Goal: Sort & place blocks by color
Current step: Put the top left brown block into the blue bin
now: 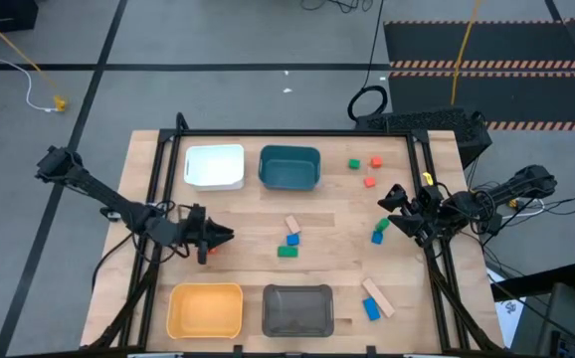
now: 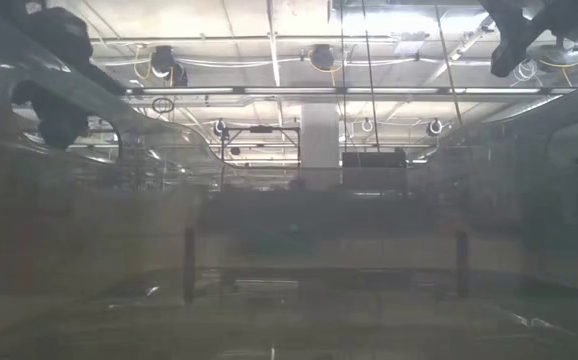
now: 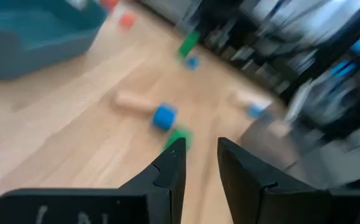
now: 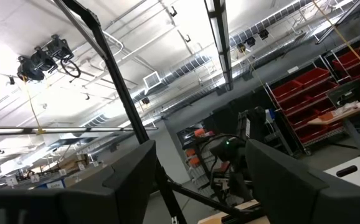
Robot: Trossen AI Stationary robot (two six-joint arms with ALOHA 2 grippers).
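Blocks lie scattered on the wooden table. In the middle a tan bar, a blue cube and a green block sit close together. My left gripper hovers left of them, pointing right, its fingers a narrow gap apart and empty. The same tan bar, blue cube and green block lie just ahead of it. A small red thing shows under its wrist. My right gripper is open and empty, above a green block and a blue block.
A white bin and a teal bin stand at the far edge, a yellow bin and a grey bin at the near edge. Far right lie green and red blocks; near right a tan bar and a blue block.
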